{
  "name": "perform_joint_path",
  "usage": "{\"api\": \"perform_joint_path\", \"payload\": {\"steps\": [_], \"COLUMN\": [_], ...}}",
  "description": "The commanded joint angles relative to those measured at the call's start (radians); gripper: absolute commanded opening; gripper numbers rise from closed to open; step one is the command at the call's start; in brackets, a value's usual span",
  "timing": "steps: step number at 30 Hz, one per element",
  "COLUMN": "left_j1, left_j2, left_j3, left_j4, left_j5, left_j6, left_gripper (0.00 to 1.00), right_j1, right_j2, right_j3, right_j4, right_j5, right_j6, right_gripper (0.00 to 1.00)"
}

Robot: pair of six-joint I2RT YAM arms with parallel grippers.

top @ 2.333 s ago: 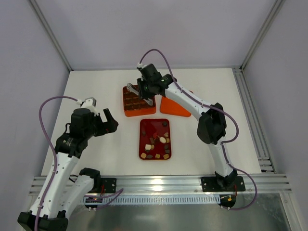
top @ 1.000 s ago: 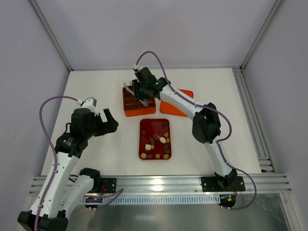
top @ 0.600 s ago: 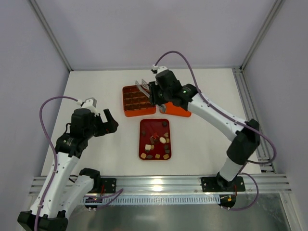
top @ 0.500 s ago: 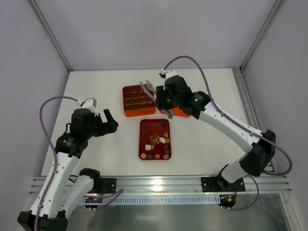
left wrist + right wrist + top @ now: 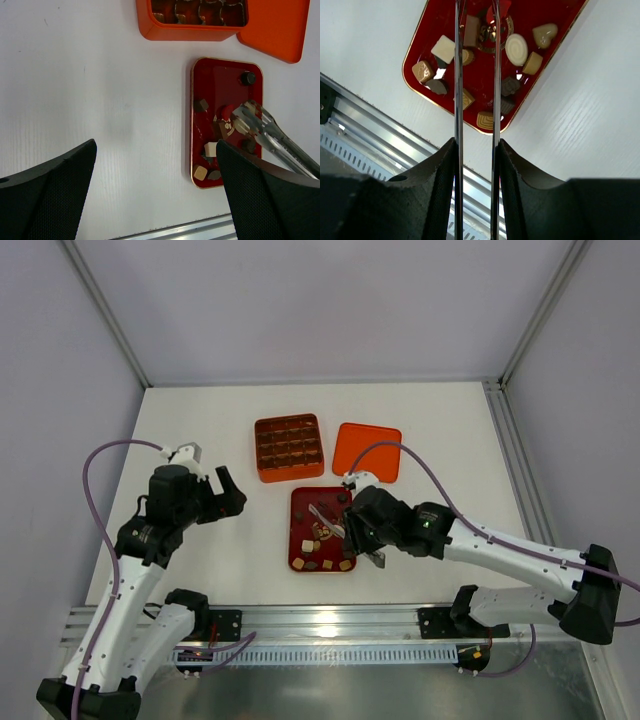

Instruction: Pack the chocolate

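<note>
The chocolate is several small brown, tan and cream pieces lying in the dark red flat tray, which also shows in the left wrist view. My right gripper is shut on metal tongs. In the right wrist view the gripper presses the two tong blades, which stand apart over the tray. The tong tips hover among the pieces, and I cannot tell if one is pinched. My left gripper is open and empty left of the tray.
The orange box with grid compartments stands behind the tray, with its wall in the left wrist view. The orange lid lies to its right. The metal rail runs along the table's near edge.
My right arm swung with the tongs from over the orange box toward the near side, down to the red tray. The left arm has not moved.
</note>
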Motion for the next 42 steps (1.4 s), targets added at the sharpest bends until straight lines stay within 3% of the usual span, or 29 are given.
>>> {"api": "perform_joint_path", "payload": {"steps": [1,30,35,42], "left_j1": [-0.004,-0.013,-0.015,-0.015], "left_j2": [-0.002,-0.005,-0.007,-0.010], "left_j3": [0.001,-0.001,-0.001,-0.001], "left_j4": [0.027,0.024,0.026,0.023], "left_j5": [-0.010,-0.016,-0.018,-0.018], "left_j6": [-0.001,-0.004,-0.003,-0.003], "left_gripper": [1.00,1.00,1.00,1.00], "right_j1": [0.048,0.113,0.113,0.113], "right_j2": [-0.009,0.101,0.104,0.108], "right_j3": [-0.022,-0.051,-0.024,0.073], "right_j4": [0.043,0.061,0.041,-0.012], "right_j5": [0.035,0.049,0.052,0.083], "right_j6": [0.080,0.111,0.097,0.054], "right_gripper": [0.40,0.39,0.28,0.25]}}
